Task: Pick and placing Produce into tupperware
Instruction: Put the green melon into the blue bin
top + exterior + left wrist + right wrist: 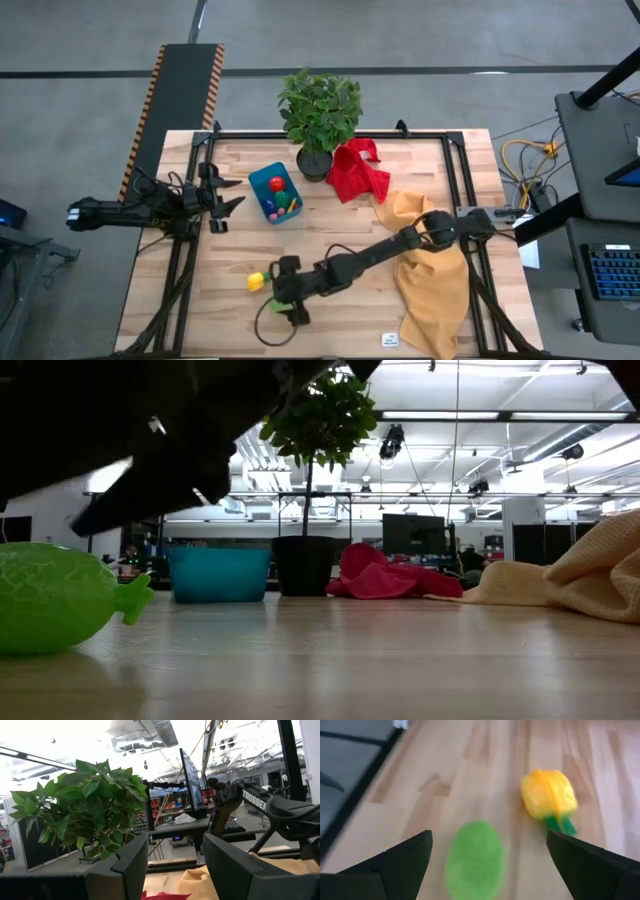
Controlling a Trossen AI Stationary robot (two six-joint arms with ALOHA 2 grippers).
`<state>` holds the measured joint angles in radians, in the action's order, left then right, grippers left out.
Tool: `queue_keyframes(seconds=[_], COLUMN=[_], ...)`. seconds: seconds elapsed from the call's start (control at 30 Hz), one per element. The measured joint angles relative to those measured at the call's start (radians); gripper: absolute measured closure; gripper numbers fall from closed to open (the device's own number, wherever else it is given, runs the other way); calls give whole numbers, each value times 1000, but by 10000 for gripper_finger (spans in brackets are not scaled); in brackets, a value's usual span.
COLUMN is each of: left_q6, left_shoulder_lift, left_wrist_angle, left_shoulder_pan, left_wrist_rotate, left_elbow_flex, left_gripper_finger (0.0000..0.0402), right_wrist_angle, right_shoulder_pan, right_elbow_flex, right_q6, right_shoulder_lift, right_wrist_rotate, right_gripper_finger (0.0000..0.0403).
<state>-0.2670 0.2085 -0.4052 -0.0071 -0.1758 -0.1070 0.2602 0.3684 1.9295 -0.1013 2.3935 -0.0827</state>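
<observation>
Right gripper [487,862]: hovering low over the near table area, fingers spread wide, holding nothing.
Green produce [474,857]: lying on the wood directly between the spread fingers, just ahead of the tips; not yet touched.
Yellow produce [549,794]: sitting just beyond the green piece, off to one finger's side, apart from it.
Tupperware [276,193]: standing well beyond the right gripper, already holding red and green pieces.
Handling (judgement): looking light, smooth, rounded, likely hollow plastic; probably rolling or slipping if pinched off-centre.
Grasp point (judgement): closing across the widest middle of the green body.
Left gripper [228,204]: waiting beside the tupperware, fingers parted.
</observation>
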Motion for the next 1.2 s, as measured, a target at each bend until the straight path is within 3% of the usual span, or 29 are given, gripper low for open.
queue_keyframes(seconds=[0.27, 1.2], left_q6=[0, 1], left_shoulder_lift=[-5, -7], left_wrist_angle=[5, 4], left_shoulder_pan=[0, 0], left_wrist_rotate=[7, 8], left_elbow_flex=[-1, -1], left_gripper_finger=[228, 228], right_wrist_angle=[36, 106], right_shoulder_pan=[6, -2], right_elbow_flex=[59, 42], right_q6=[8, 26], right_shoulder_lift=[73, 78], right_wrist_rotate=[74, 86], right_gripper_finger=[19, 19])
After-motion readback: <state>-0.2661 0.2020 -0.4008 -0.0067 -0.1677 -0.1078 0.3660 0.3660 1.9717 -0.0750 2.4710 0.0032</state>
